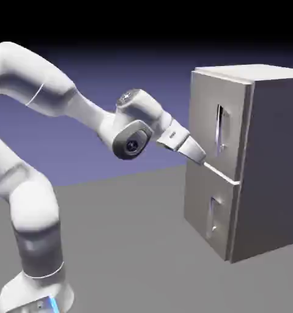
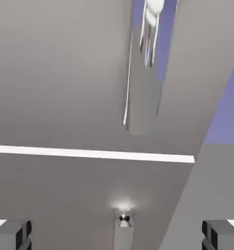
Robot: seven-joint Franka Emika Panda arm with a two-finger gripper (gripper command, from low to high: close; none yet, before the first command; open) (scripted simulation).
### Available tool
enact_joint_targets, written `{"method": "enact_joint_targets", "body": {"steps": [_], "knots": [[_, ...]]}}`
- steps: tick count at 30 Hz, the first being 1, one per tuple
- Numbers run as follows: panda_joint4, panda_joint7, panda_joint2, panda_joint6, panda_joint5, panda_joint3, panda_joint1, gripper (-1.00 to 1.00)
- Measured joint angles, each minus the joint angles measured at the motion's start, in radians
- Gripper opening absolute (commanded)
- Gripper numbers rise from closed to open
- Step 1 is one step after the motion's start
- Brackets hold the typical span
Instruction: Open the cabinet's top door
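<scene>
Two stacked doors front the cabinet (image 1: 262, 165), which stands on the grey surface (image 1: 124, 244) at the exterior view's right. The top door (image 1: 207, 116) sits flush and closed, its slim shiny handle (image 1: 219, 129) upright and standing out from its face; a bright seam (image 2: 89, 153) divides it from the lower door (image 1: 203, 211). The end effector (image 1: 197, 156) is open, jaws spread wide and holding nothing, tips close to the seam, below the top handle.

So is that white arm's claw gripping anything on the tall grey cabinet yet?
No, nothing is held. The two-finger gripper is open and empty near the tall grey-beige cabinet, short of the top door's slim shiny vertical handle.
</scene>
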Motion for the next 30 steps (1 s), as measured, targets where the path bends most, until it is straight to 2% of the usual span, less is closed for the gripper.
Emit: {"method": "enact_joint_targets", "body": {"steps": [30], "knots": [[0.088,-0.638,0.850,-0.232,-1.305,0.950,-0.962,0.00]]}}
